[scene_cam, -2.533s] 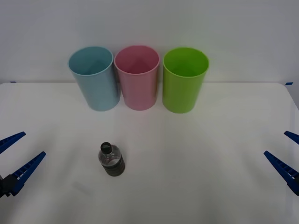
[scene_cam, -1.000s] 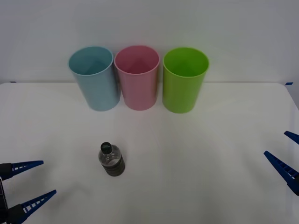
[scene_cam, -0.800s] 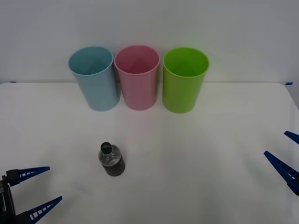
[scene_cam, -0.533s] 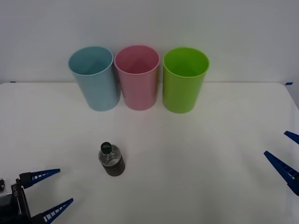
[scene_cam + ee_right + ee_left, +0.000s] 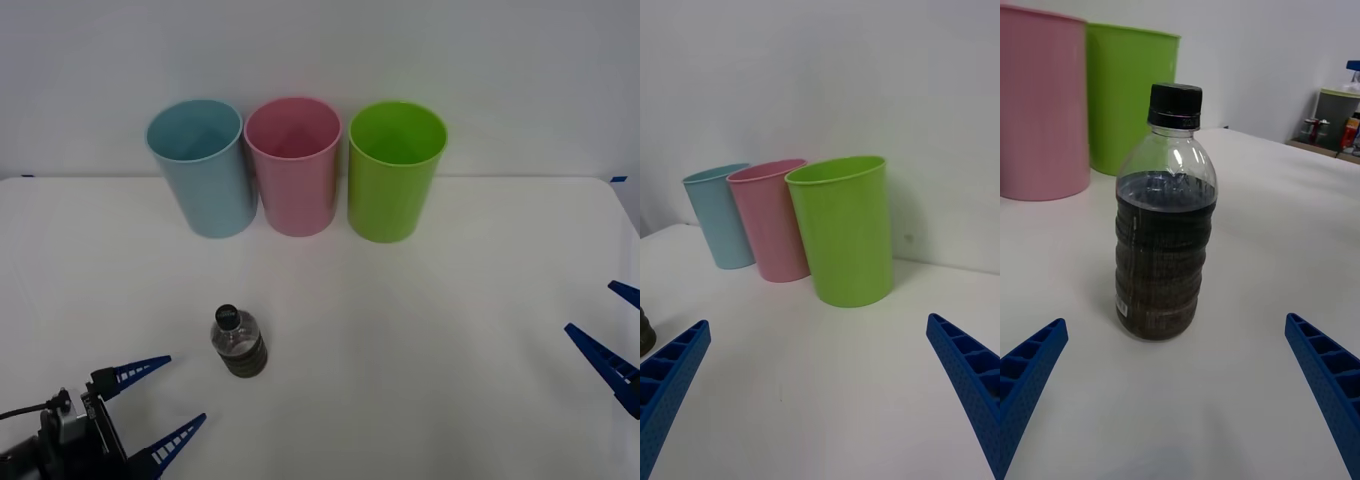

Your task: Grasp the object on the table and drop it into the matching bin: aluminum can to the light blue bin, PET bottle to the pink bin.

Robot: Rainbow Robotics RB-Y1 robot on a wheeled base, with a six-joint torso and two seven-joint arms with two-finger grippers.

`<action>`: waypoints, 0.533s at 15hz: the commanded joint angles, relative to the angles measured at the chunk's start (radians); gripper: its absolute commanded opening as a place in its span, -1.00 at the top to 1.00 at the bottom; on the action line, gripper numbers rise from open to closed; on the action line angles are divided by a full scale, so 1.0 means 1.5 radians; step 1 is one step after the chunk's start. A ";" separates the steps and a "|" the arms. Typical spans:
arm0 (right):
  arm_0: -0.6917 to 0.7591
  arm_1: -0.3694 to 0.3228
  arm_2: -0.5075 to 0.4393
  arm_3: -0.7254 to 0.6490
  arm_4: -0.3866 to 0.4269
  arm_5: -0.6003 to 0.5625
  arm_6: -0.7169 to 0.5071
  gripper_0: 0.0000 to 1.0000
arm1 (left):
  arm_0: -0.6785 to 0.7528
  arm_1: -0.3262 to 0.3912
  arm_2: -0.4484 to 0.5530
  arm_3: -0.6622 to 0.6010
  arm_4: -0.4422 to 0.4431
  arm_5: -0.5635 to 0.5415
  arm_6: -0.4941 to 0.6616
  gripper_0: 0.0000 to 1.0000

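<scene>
front view — left pincer (image 5: 152,405) spread wide near upright PET bottle (image 5: 238,341); right pincer (image 5: 612,337) wide too.

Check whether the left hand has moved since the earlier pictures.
Yes. In the front view the open left hand has come in from the table's left edge, toward the standing PET bottle, which has stayed put.

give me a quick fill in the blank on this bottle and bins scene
1. The PET bottle stands ____ on the table.
2. The bin between the light blue bin and the lime green bin is ____.
3. The gripper with its fingers spread toward the bottle is the ____ one.
4. The bottle's cap is ____.

Missing words: upright; pink; left; black
</scene>
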 commanded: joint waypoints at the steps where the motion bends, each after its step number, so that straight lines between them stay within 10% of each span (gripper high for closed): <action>1: 0.000 0.000 0.000 0.000 0.000 0.000 0.000 -1.00 | -0.016 -0.031 0.000 0.000 -0.026 0.021 -0.004 -1.00; 8: 0.000 0.000 0.000 0.000 0.000 0.000 0.000 -1.00 | -0.051 -0.080 -0.001 0.001 -0.081 0.049 0.002 -1.00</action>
